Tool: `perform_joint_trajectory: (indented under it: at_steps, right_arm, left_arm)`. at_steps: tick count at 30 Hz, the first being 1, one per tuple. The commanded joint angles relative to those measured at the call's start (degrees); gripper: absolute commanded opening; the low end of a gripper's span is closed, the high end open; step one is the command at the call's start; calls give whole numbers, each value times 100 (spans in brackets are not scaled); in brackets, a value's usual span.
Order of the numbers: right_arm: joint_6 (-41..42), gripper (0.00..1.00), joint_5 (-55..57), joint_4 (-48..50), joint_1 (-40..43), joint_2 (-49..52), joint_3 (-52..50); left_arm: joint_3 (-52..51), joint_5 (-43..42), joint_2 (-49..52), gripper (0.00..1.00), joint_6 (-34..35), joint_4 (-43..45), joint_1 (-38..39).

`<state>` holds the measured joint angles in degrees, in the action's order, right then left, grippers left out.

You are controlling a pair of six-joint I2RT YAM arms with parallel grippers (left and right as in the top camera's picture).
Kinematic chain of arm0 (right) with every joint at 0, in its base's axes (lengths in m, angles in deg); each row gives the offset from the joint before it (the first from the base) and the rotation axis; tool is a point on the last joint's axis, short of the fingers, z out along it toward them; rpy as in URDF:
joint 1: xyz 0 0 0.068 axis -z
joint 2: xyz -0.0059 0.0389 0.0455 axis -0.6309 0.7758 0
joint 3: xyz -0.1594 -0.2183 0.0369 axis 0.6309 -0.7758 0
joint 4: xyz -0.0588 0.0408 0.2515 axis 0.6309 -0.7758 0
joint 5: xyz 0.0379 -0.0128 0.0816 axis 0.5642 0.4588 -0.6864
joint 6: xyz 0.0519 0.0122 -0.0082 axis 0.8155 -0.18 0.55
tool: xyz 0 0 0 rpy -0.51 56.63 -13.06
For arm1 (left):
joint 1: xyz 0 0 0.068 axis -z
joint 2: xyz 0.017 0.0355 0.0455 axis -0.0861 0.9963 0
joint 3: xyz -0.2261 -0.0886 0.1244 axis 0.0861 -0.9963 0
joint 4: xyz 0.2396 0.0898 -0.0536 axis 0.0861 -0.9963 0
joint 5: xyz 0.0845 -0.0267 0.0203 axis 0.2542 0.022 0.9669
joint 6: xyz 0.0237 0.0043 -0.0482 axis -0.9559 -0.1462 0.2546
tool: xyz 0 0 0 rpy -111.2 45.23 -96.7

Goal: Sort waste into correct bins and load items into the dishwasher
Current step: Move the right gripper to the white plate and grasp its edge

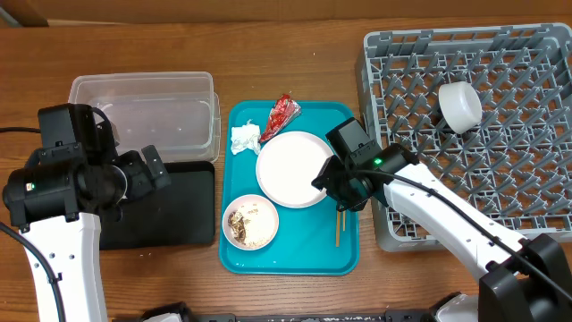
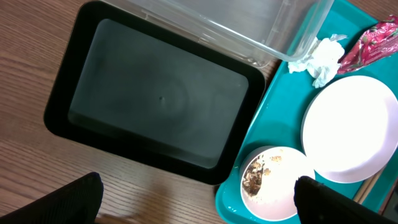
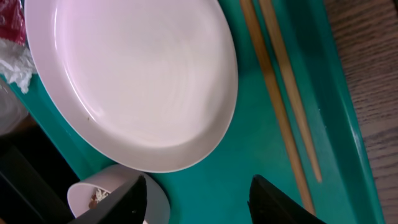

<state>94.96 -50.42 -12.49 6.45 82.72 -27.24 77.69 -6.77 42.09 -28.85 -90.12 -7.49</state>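
The round white plate [image 1: 290,168] lies empty on the teal tray [image 1: 304,255]. My right gripper [image 1: 334,186] hovers at the plate's right rim, open, with only teal tray between its fingers [image 3: 280,205]. The chopsticks [image 3: 280,93] lie just right of the plate. The white bowl [image 1: 250,222] holds rice grains and brown scraps. The red wrapper [image 1: 284,112] and the white tissue [image 1: 245,138] sit at the tray's far left corner. A small white cup [image 1: 459,105] lies in the grey dish rack [image 1: 500,54]. My left gripper [image 2: 196,205] is open and empty, near the black tray [image 2: 161,99].
The clear tub [image 1: 143,112] stands behind the black tray [image 1: 174,206], left of the teal tray. The dish rack's left wall is close to my right arm. Bare wooden table runs along the back and front edges.
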Motion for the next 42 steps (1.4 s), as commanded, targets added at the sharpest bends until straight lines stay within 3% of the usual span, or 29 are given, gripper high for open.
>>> perform_joint_trajectory:
  at_steps: [1, 14, 18, 22, 28, 42]
  right_arm:
    - [597, 55, 247, 116, -2, 35, -138]
    - [809, 47, -186, 514, -199, 1152, -155]
    - [807, 30, -149, 544, -199, 1152, -155]
    - [798, 28, 114, 538, -199, 1152, -155]
    - [785, 6, 177, 540, -195, 1147, -153]
    - [426, 4, 514, 339, 98, 1047, 208]
  left_arm:
    - [74, 61, 4, 100, 76, 2, -28]
    - [74, 59, 4, 100, 79, 2, -28]
    - [74, 59, 4, 100, 76, 2, -28]
    - [74, 59, 4, 100, 76, 2, -28]
    - [74, 59, 4, 100, 79, 2, -28]
    - [74, 61, 4, 100, 76, 2, -28]
